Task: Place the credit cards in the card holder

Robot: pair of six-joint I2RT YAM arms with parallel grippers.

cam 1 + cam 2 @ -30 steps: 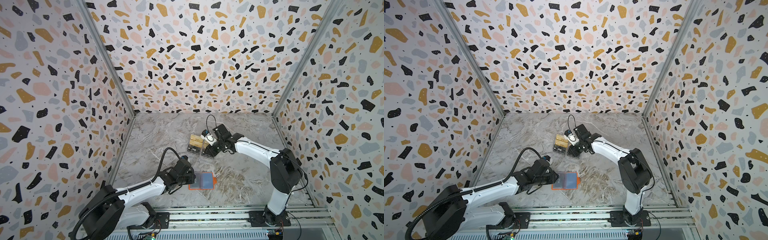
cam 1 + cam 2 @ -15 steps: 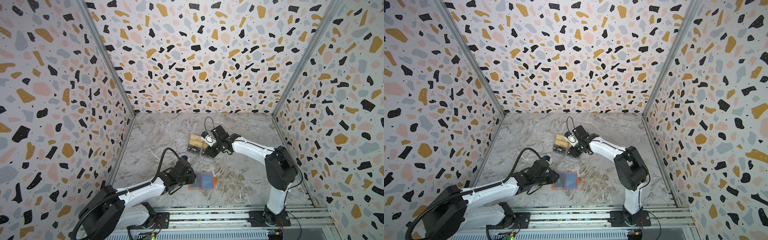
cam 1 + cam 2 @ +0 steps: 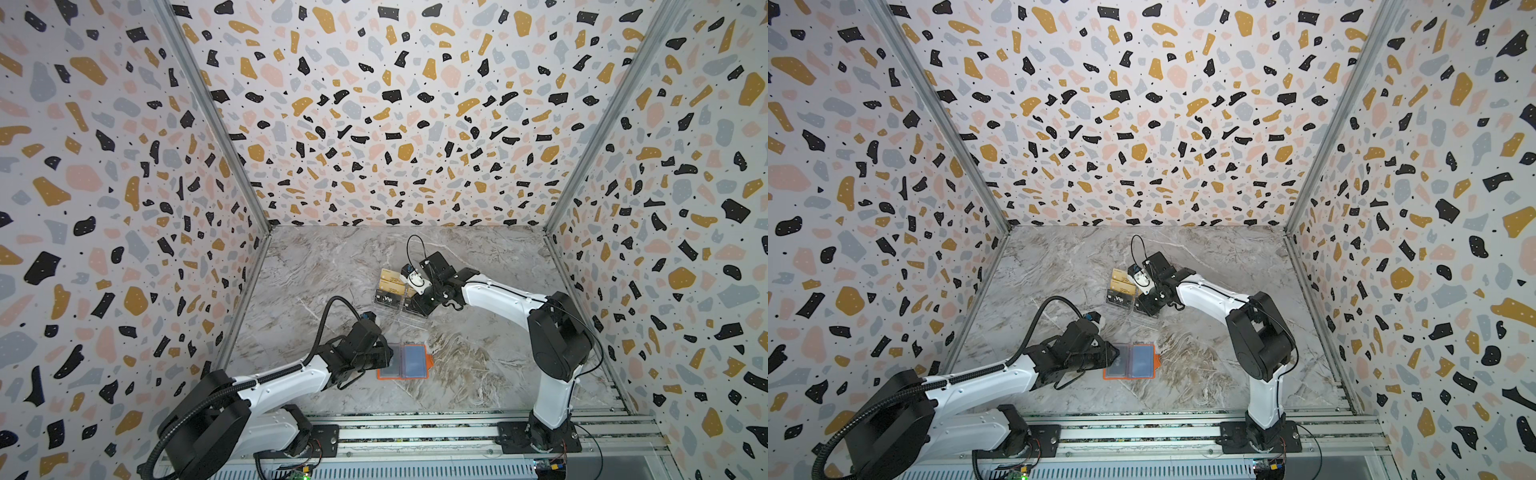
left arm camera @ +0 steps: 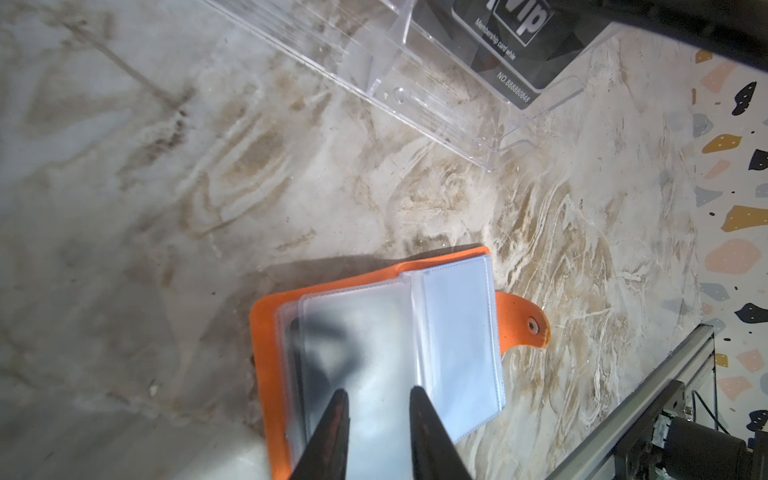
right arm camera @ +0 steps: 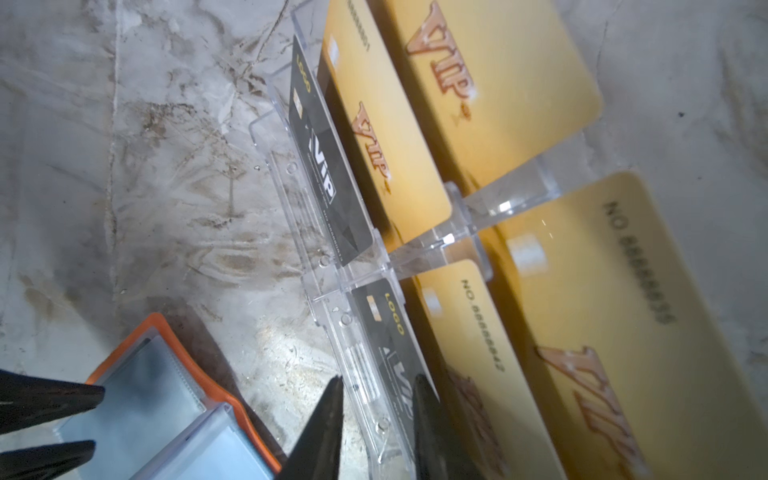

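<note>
The orange card holder (image 3: 428, 360) lies open near the table's front, its bluish clear sleeves facing up, in both top views (image 3: 1156, 361). My left gripper (image 4: 378, 399) hovers open over the holder's left sleeve (image 4: 361, 332) with nothing between its fingers. The credit cards stand in a clear acrylic tiered stand (image 5: 453, 237): black Vip cards (image 5: 328, 178) in the front tier, gold ones (image 5: 390, 137) behind. My right gripper (image 5: 376, 390) is open, its fingers straddling the stand's front wall and a black card (image 5: 390, 345). In a top view it sits at the stand's right half (image 3: 415, 309).
Terrazzo-patterned walls (image 3: 232, 166) close in the marble table (image 3: 478, 365) on three sides. An aluminium rail (image 3: 415, 432) with both arm bases runs along the front edge. The holder's snap tab (image 4: 532, 326) sticks out to the right.
My right gripper has edged a little left along the stand, and its arm has swung with it. The left arm and the card holder have hardly moved.
</note>
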